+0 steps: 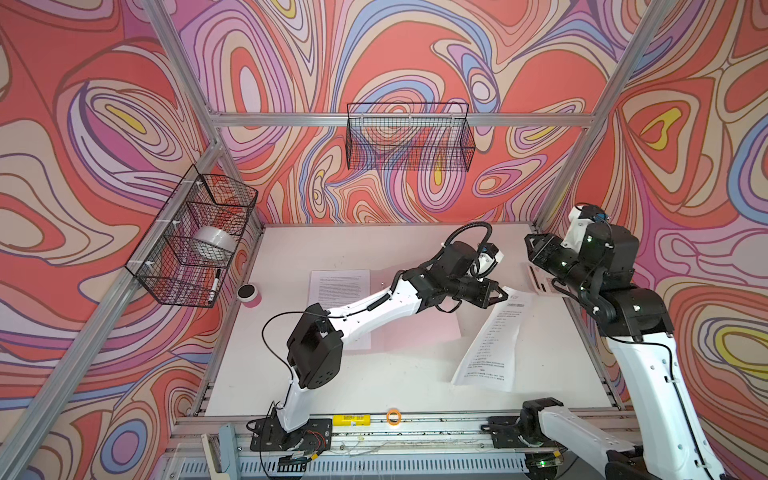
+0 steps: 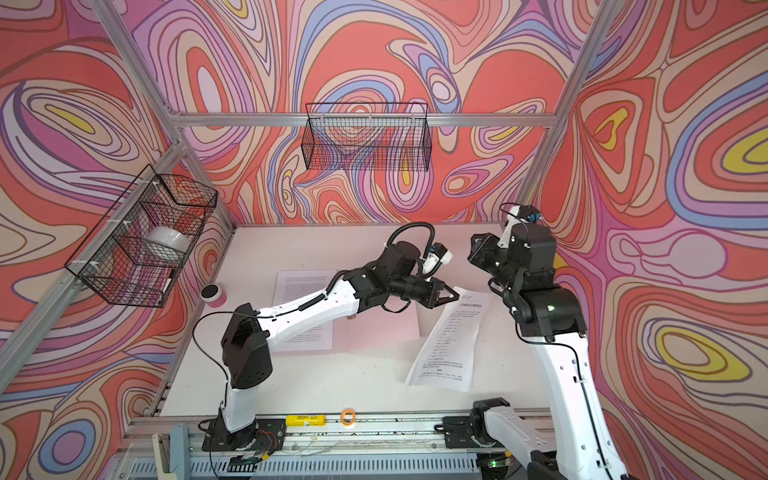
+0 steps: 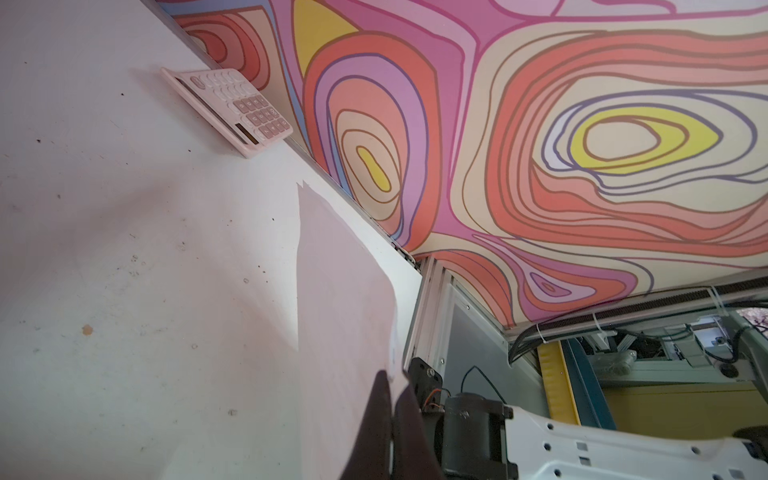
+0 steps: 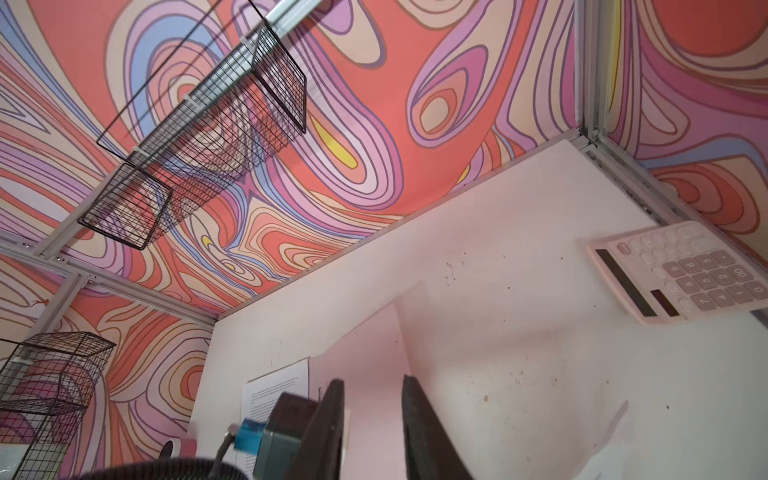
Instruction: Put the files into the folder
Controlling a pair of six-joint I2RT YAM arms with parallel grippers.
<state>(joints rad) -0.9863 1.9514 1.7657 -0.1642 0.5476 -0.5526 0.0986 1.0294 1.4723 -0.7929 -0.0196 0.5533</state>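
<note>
Nearest my camera, along the bottom of both top views, runs the metal rail (image 1: 449, 420) with a yellow label (image 1: 351, 419) and an orange ring (image 1: 393, 416) on it.

Right of centre, the left claw (image 1: 502, 296) is pinched tight on the top corner of the printed sheet (image 1: 490, 340). That sheet slants down toward the lower left; whether its far end touches the table I cannot tell. The pink folder (image 1: 419, 328) lies flat at centre frame, under the left arm. The second sheet (image 1: 338, 286) lies flat at its left side, on the folder's left leaf or just beside it; I cannot tell which. The right claw (image 4: 372, 386) stands part open and empty, raised at the right of the frame, near the left claw.

My worries from here:
- A single corner grip lets the paper swing, curl or slip out.
- Its trailing edge could drag and buckle against the folder's rim.
- A low sweep of the arm could push the loose second sheet askew.
- The two claws are close enough that a careless move might knock them together.

As for writing, the held sheet carries a small mark and a bold heading above its lines of text; none of it is legible. The label's dark print is too small to read. The calculator (image 4: 681, 270) by the table's right edge shows digit keys, a double zero among them.
</note>
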